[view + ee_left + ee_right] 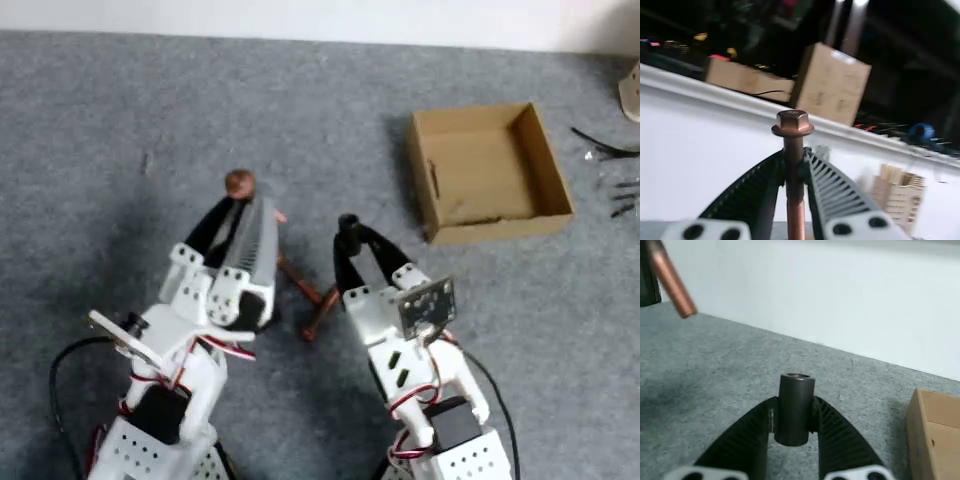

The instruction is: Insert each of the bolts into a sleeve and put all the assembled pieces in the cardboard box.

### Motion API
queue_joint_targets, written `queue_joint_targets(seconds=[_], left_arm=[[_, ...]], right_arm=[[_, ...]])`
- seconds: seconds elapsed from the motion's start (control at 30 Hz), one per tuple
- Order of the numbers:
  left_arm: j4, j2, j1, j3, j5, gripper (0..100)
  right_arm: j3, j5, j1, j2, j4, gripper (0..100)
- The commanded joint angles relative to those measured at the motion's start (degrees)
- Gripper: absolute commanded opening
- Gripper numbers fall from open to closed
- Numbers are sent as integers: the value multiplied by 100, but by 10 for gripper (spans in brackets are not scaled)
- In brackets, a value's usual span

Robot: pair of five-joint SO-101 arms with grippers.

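Note:
My left gripper (243, 203) is shut on a copper bolt (240, 183), held off the carpet with its hex head (792, 123) past the fingertips. My right gripper (348, 238) is shut on a black sleeve (348, 226), which stands upright with its open bore (796, 376) facing up. The shaft end of the held bolt (671, 279) hangs above and to one side of the sleeve, apart from it. Two more copper bolts (300, 281) (320, 314) lie on the carpet between the arms. The open cardboard box (490, 172) sits at the back right, with its near corner (935, 435) beyond the sleeve.
Grey carpet covers the table up to a white wall at the back. Black cables and small parts (612, 180) lie right of the box. A pale object (631, 90) sits at the far right edge.

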Motion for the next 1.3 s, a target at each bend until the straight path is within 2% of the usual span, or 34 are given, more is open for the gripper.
queue_joint_targets(seconds=[0.0, 0.2, 0.57, 1.03, 1.27], left_arm=[[-185, -84, 462, 110, 35, 6], [176, -84, 910, 110, 0, 6], [536, -48, 409, 110, 26, 6], [545, -48, 426, 110, 26, 6], [888, -48, 435, 110, 26, 6]], right_arm=[[673, 501, -145, -92, 66, 5], [673, 1046, -400, -92, 127, 5], [673, 1055, -444, -92, 92, 5], [664, 1073, -725, -92, -13, 5], [655, 1073, -725, -101, -22, 5]])
